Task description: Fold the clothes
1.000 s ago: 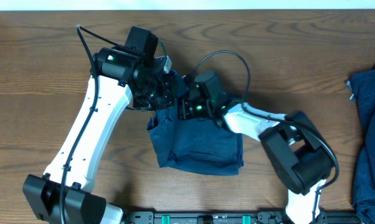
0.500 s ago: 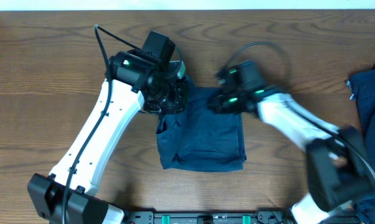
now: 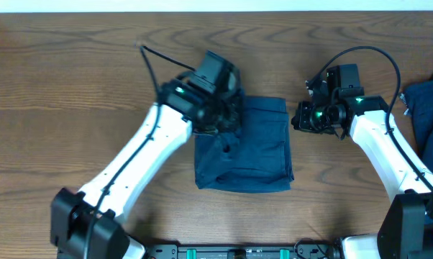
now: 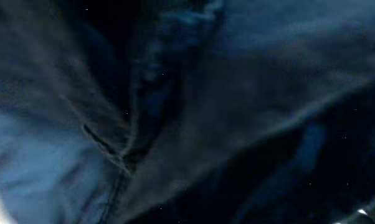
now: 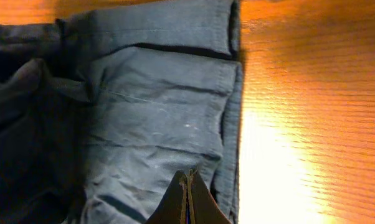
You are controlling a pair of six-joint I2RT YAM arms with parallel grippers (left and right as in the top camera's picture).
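Observation:
The dark navy shorts (image 3: 254, 152) lie folded into a rough square in the middle of the table. My left gripper (image 3: 229, 122) holds their upper left part up above the table, and its fingers are buried in the cloth. The left wrist view holds only close, dark blue folds of the shorts (image 4: 237, 93), so the jaws are hidden there. My right gripper (image 3: 297, 119) hovers just right of the shorts' top right corner, clear of them. In the right wrist view that gripper (image 5: 187, 179) is shut with nothing between its fingers, and the shorts (image 5: 156, 112) lie beyond it.
More dark blue clothes (image 3: 426, 115) are heaped at the table's right edge, behind the right arm. Bare brown wood table (image 3: 58, 86) surrounds the shorts, with a brightly lit strip of table (image 5: 299, 93) to their right.
The left gripper has moved right and the shorts have slid right with it. The right gripper has pulled off the cloth and swung out to the right.

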